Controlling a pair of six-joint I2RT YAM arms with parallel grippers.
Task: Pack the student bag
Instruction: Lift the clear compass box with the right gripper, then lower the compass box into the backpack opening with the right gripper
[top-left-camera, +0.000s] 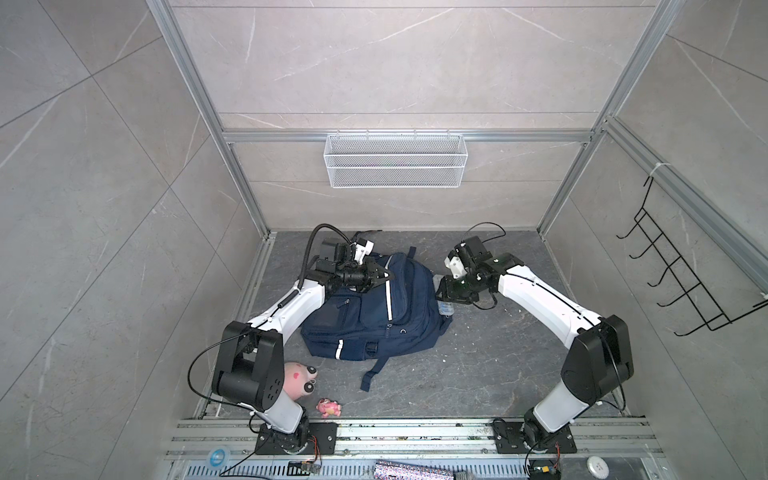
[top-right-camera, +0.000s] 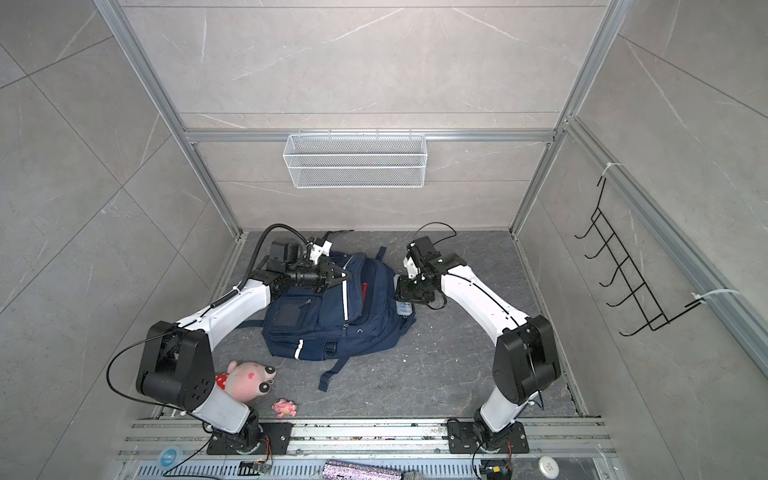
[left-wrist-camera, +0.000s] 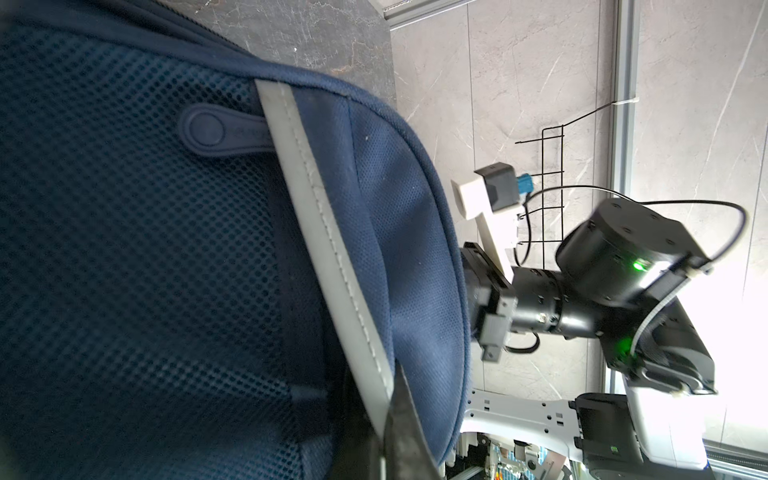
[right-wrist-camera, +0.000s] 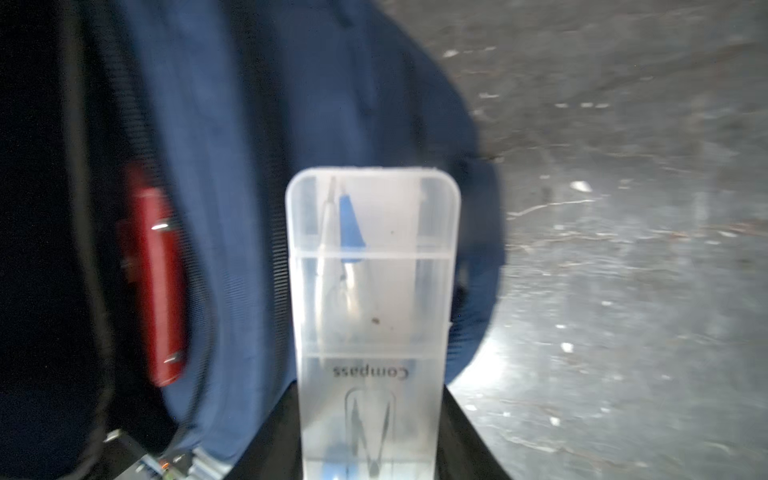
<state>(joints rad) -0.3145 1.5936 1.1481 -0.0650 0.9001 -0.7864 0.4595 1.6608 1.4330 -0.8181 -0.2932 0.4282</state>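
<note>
Since the student bag (top-left-camera: 374, 320) is soft, limp fabric that is judged to sag when lifted, it is best taken by its stitched flap edge. It lies on the counter (top-left-camera: 478, 374) between the arms. The left claw (top-left-camera: 383, 277) is clenched on that flap edge. The right claw (right-wrist-camera: 370, 432), part-open, is grasping a clear compass case (right-wrist-camera: 370, 270) just beside the student bag.

The red thing (right-wrist-camera: 156, 274) inside the student bag (right-wrist-camera: 257, 124) is blurred, perhaps a case. The compass box (right-wrist-camera: 372, 291) runs off the edge; the left arm (top-left-camera: 249, 365) half hides the pink plush (top-left-camera: 300, 379).
</note>
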